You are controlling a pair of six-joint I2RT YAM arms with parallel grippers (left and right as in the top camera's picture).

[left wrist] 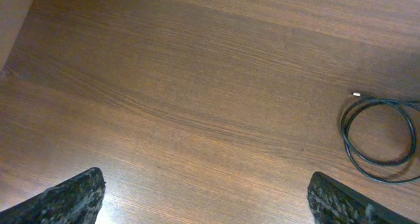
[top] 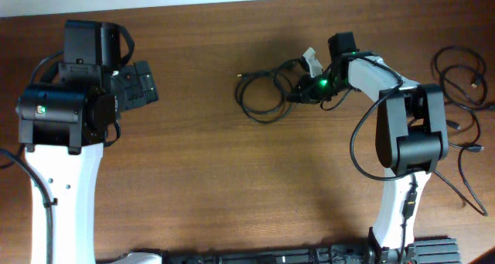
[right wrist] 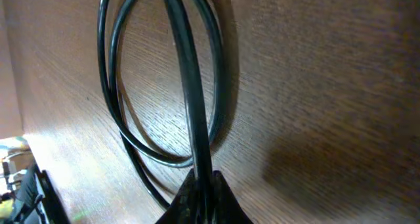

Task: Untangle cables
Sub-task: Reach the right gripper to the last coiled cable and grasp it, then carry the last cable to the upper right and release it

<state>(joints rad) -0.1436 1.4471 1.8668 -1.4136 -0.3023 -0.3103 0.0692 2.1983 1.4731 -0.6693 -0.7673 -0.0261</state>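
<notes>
A coiled black cable (top: pixel 261 94) lies at the middle back of the table, with a small plug end at its left. My right gripper (top: pixel 298 92) is shut on a strand of this cable at the coil's right side. In the right wrist view the cable (right wrist: pixel 187 79) runs straight into the closed fingertips (right wrist: pixel 205 196), with its loops lying on the wood beyond. My left gripper (top: pixel 139 84) is open and empty at the far left, well apart from the coil. The coil also shows in the left wrist view (left wrist: pixel 380 140) at the right edge.
More black cables (top: pixel 460 74) lie in loose loops at the far right edge of the table, beside the right arm's base (top: pixel 406 140). A small white piece (top: pixel 311 60) sits by the right gripper. The left arm's body (top: pixel 58 113) stands at the left.
</notes>
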